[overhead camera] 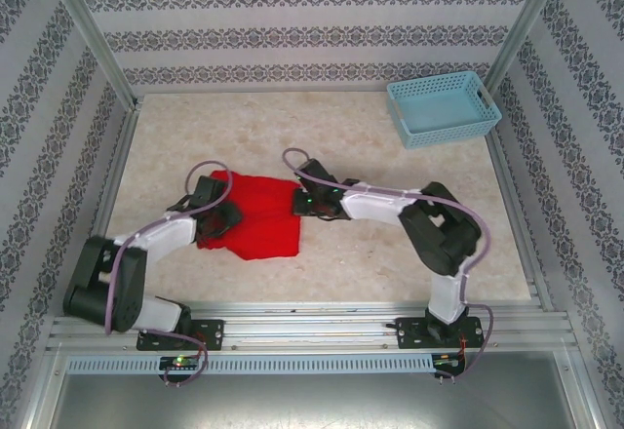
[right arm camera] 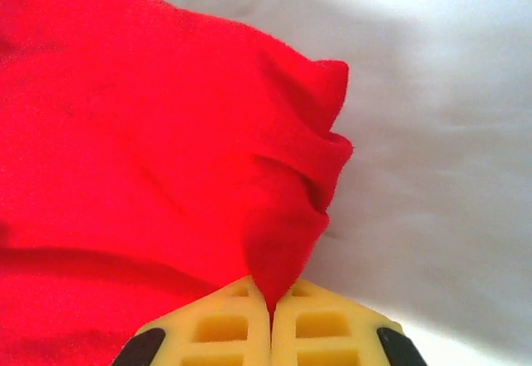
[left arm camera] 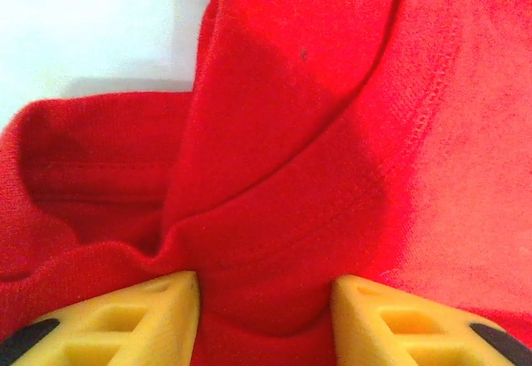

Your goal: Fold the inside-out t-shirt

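Observation:
The red t-shirt (overhead camera: 261,219) lies bunched and partly folded on the table between both arms. My left gripper (overhead camera: 222,216) sits at its left side. In the left wrist view the left gripper (left arm camera: 266,316) is open, its yellow fingers (left arm camera: 150,316) wide apart, and a thick fold of the t-shirt (left arm camera: 283,133) bulges between them. My right gripper (overhead camera: 300,202) is at the shirt's right edge. Close up, the right gripper (right arm camera: 270,304) is shut on a pinched corner of the t-shirt (right arm camera: 150,150), which hangs wrinkled from the jaws.
A light blue plastic basket (overhead camera: 444,107) stands at the back right corner. The pale speckled table (overhead camera: 390,253) lies bare to the right of the shirt and behind it. Patterned walls and metal posts close in the sides.

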Motion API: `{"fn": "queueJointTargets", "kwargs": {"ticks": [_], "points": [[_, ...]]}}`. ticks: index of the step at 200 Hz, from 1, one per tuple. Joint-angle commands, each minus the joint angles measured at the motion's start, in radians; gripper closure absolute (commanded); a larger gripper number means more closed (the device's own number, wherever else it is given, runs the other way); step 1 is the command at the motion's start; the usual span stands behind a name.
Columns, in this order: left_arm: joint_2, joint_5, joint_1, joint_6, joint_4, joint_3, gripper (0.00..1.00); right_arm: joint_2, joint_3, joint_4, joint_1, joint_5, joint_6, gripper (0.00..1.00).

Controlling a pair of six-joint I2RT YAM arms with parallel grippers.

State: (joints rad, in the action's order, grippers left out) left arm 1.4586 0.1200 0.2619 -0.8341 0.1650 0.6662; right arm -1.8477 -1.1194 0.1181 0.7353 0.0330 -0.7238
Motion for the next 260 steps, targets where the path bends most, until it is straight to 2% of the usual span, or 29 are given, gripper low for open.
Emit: {"fn": "queueJointTargets", "kwargs": {"ticks": [1,16,28,58,78,89,110,139,167,184,218,242,260], "points": [[0.159,0.103,0.075,0.091,-0.034,0.119,0.52,0.145,0.101,0.077,-0.031,-0.204,-0.015,1.00],[0.250,0.123,0.106,0.143,0.007,0.256,0.51,0.238,0.179,0.113,-0.035,-0.274,-0.046,1.00],[0.285,0.088,0.127,0.180,0.077,0.348,0.49,0.296,0.230,0.146,-0.031,-0.310,-0.082,1.00],[0.261,-0.127,0.151,0.204,0.288,0.434,0.44,0.374,0.320,0.191,0.029,-0.338,-0.191,1.00],[0.161,-0.222,0.151,0.157,0.348,0.364,0.43,0.379,0.314,0.219,0.079,-0.351,-0.198,0.74],[0.087,-0.236,0.151,0.120,0.346,0.304,0.41,0.376,0.296,0.251,0.073,-0.355,-0.178,0.64],[-0.009,-0.143,0.154,0.055,0.277,0.193,0.38,0.389,0.304,0.233,0.017,-0.329,-0.123,0.56],[-0.040,0.032,0.164,-0.038,0.086,0.094,0.34,0.400,0.337,0.162,-0.040,-0.243,-0.080,0.50],[-0.044,0.087,0.200,-0.126,-0.068,0.053,0.30,0.411,0.346,0.129,-0.046,-0.227,-0.033,0.42],[-0.016,0.099,0.209,-0.155,-0.139,0.040,0.29,0.392,0.352,0.095,-0.063,-0.188,-0.010,0.41],[0.041,0.118,0.211,-0.170,-0.239,0.040,0.38,0.311,0.344,0.048,-0.072,-0.149,0.018,0.42],[0.086,0.093,0.208,-0.133,-0.221,0.078,0.45,0.260,0.328,0.061,-0.049,-0.143,0.006,0.43],[0.133,0.075,0.200,-0.093,-0.189,0.128,0.56,0.246,0.328,0.099,-0.018,-0.175,-0.018,0.43]]}}
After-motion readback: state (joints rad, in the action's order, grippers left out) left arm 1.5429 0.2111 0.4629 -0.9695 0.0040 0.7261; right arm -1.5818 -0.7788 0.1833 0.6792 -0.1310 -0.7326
